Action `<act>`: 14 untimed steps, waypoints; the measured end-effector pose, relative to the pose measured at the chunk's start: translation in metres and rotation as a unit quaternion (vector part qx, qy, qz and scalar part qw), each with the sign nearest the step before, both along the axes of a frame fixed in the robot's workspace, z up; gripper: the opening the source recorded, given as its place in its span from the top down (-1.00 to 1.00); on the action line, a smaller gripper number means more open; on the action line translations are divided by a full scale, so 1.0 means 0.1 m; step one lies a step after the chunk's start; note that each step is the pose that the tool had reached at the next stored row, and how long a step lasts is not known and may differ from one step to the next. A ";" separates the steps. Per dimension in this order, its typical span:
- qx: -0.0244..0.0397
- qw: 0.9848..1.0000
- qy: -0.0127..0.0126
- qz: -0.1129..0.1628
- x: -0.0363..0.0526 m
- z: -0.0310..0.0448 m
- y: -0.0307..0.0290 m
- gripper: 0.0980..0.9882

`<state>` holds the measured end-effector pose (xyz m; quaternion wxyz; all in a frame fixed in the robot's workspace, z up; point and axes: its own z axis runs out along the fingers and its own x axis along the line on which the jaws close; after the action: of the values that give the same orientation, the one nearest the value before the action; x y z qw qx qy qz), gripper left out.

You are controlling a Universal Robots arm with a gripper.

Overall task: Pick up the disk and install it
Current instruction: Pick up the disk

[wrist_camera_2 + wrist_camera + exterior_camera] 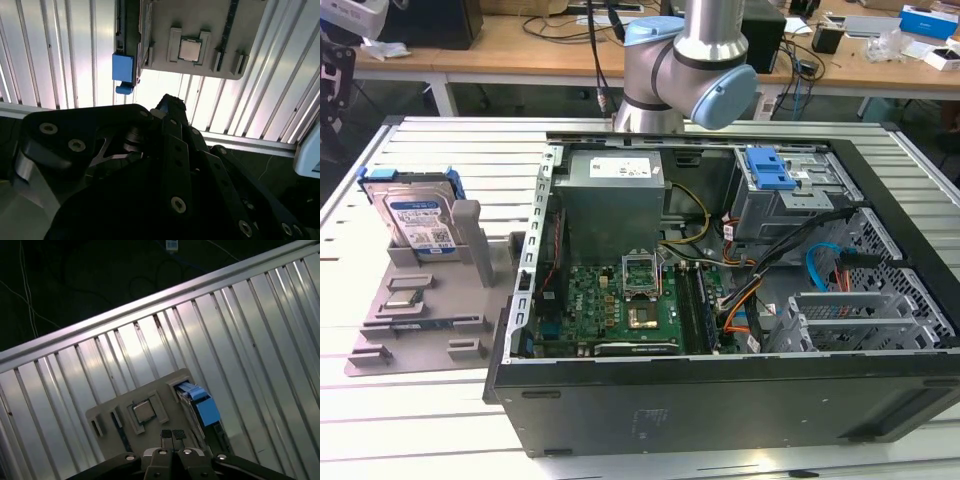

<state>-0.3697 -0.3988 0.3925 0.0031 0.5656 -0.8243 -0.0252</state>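
You're losing the arm [685,60] off the top edge of the exterior view. The disk [418,222] stands in the grey holder [470,240], and the holder's wall hides its lower part. In the first wrist view the picture's edge cuts the gripper [172,434], fingertips pressed together. In the second wrist view its dark body blocks the table behind, and the disk sits edge-on, label unreadable.

A ribbed aluminium table [440,150] carries a grey fixture plate [460,300] (toward the exterior view's left) and, just beside it, an open black computer case [720,410].
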 end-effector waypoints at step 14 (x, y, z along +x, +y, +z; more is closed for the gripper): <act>0.000 0.998 0.000 0.064 0.000 0.000 0.000 0.98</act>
<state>-0.3697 -0.3988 0.3925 0.0047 0.6173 -0.7864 -0.0249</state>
